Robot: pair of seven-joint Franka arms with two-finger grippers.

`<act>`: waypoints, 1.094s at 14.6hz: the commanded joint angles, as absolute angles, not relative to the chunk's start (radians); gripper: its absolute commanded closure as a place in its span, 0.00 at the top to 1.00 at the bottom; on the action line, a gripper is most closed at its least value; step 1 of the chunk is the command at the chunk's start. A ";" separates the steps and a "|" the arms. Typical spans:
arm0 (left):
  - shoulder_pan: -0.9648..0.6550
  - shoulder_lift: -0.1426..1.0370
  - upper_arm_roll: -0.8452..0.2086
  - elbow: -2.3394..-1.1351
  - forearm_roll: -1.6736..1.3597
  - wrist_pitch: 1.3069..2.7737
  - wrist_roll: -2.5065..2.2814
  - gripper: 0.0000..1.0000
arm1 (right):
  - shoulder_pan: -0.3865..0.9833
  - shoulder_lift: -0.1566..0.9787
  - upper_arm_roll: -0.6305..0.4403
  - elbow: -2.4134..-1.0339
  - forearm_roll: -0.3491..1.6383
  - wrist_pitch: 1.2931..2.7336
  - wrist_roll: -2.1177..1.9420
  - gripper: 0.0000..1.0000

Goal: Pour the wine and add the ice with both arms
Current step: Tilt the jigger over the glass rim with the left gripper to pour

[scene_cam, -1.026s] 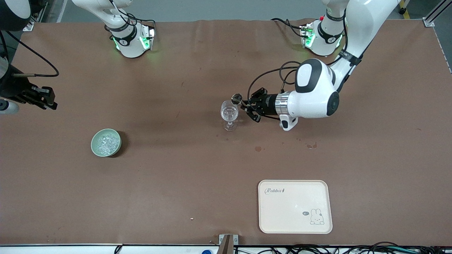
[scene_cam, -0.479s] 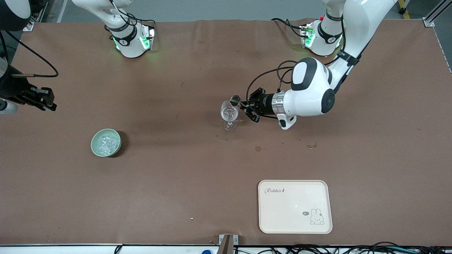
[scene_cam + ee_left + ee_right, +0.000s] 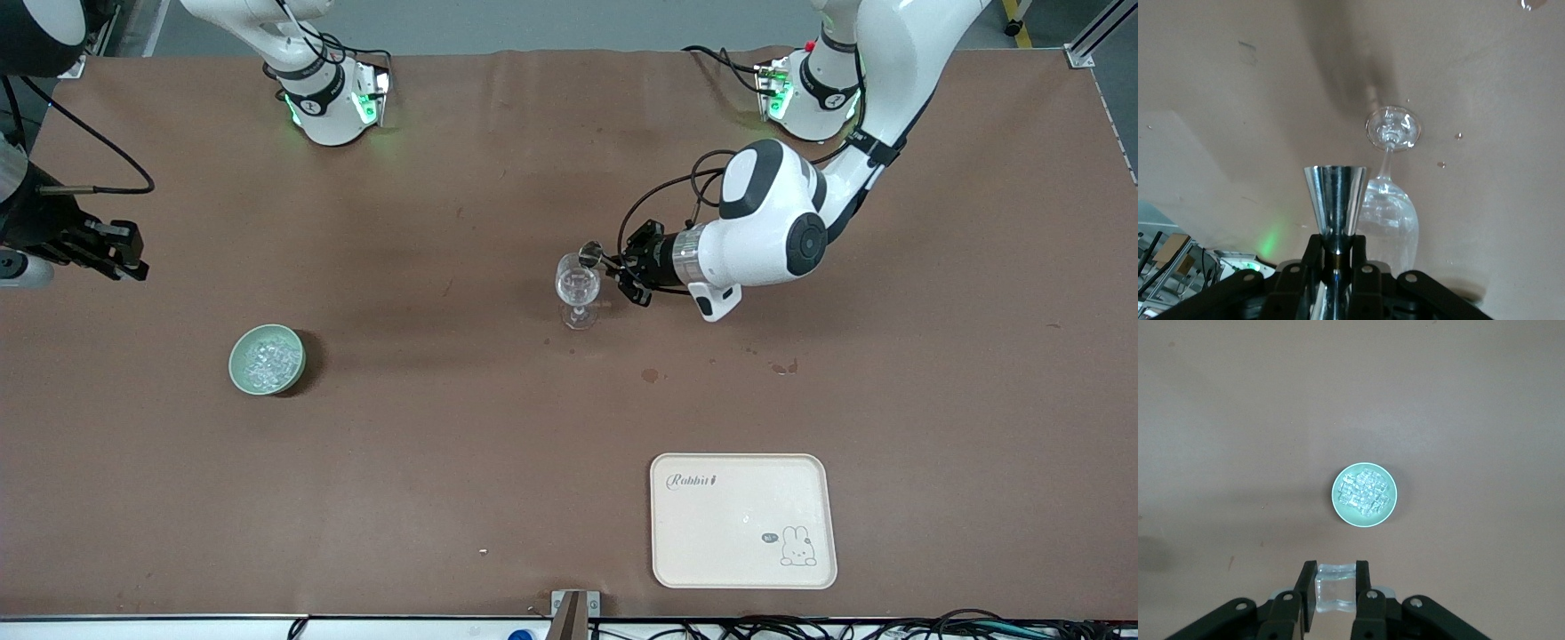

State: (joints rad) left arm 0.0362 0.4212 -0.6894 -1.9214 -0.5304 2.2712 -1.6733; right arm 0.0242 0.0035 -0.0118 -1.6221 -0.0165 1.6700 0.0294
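Note:
My left gripper (image 3: 620,269) is shut on the stem of a shiny metal jigger (image 3: 591,252), held on its side at the rim of the clear stemmed glass (image 3: 578,286), which stands upright mid-table. The left wrist view shows the jigger (image 3: 1335,197) between the gripper (image 3: 1337,248) and the glass (image 3: 1390,217) beside it. My right gripper (image 3: 120,253) is high over the right arm's end of the table, shut on a clear ice cube (image 3: 1336,593). The pale green bowl (image 3: 240,366) of ice (image 3: 267,357) sits on the table; it also shows in the right wrist view (image 3: 1338,510).
A cream tray (image 3: 743,520) with a rabbit print lies near the front camera's edge toward the left arm's end. Small dark spots (image 3: 650,375) mark the brown table cover just nearer the camera than the glass.
The left arm's wrist has shifted slightly toward the glass, bringing the jigger closer over its rim. The right gripper has barely moved and still holds the ice cube.

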 commanded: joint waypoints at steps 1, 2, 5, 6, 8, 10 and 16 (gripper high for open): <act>0.028 0.417 -0.689 -1.917 -0.488 2.296 -1.730 0.00 | 0.041 -0.006 -0.018 -1.635 -0.002 1.678 0.052 0.09; 0.026 0.416 -0.689 -1.917 -0.482 2.298 -1.744 0.00 | 0.043 -0.006 -0.018 -1.637 -0.002 1.677 0.061 0.09; 0.000 0.416 -0.689 -1.902 -0.445 2.299 -1.811 0.00 | 0.048 -0.006 -0.018 -1.637 -0.002 1.678 0.066 0.09; -0.009 0.417 -0.689 -1.896 -0.416 2.299 -1.840 0.00 | 0.048 -0.006 -0.018 -1.637 -0.002 1.678 0.066 0.09; -0.011 0.423 -0.689 -1.882 -0.373 2.299 -1.888 0.00 | 0.052 -0.006 -0.017 -1.637 -0.002 1.677 0.066 0.09; -0.011 0.423 -0.689 -1.881 -0.370 2.299 -1.890 0.00 | 0.057 -0.006 -0.017 -1.637 -0.002 1.677 0.066 0.09; 0.026 0.433 -0.686 -1.865 -0.371 2.275 -1.872 0.00 | 0.072 -0.008 -0.017 -1.637 0.002 1.678 0.067 0.08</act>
